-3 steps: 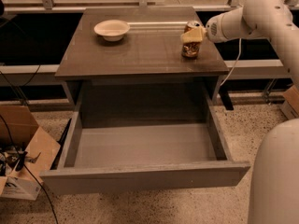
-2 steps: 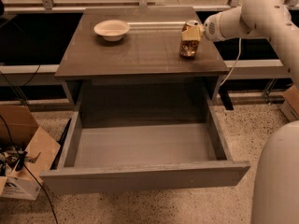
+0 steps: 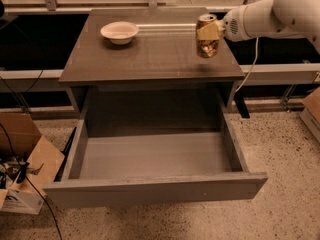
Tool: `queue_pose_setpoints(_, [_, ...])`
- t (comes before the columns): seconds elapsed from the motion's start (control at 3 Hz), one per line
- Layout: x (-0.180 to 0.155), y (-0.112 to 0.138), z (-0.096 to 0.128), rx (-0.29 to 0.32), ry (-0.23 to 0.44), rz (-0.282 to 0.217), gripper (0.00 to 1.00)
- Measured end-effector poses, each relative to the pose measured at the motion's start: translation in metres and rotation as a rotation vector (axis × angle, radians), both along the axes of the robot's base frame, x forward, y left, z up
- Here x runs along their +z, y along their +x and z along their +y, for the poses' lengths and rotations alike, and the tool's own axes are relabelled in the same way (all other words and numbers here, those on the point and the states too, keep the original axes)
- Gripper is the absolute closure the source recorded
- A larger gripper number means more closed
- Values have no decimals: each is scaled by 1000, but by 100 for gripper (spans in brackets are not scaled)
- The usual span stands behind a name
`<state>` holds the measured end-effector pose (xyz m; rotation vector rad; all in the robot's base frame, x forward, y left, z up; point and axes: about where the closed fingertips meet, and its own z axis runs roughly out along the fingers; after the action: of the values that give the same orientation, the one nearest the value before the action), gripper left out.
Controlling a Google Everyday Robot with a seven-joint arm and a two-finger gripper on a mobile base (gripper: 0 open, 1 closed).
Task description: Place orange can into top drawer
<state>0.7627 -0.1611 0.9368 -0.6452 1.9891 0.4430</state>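
Lifted since the earlier frames, the orange can (image 3: 206,48) sits a little higher in the view, over the right side of the cabinet top.

Grey cabinet (image 3: 150,66): stands on a speckled floor, with a flat, dark top.

Top drawer (image 3: 155,191): pulled out toward the camera, with its grey floor and inner walls exposed.

White arm (image 3: 280,9): enters from the upper right and reaches leftward over the cabinet's right edge.

Cardboard box (image 3: 25,149): open, on the floor left of the drawer.

White bowl (image 3: 119,32): upright at the left rear of the cabinet top, well apart from the can.

Gripper (image 3: 209,33): at the arm's left end, clamped on the can's upper half and holding it roughly upright, behind the drawer rather than over it.
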Motion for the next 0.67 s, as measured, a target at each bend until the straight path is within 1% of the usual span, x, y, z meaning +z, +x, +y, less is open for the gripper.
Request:
queue_pose_setpoints(0.33, [6, -79, 21, 164, -13, -64, 100])
queue_pose_setpoints(0.67, [-11, -136, 42, 325, 11, -87, 100])
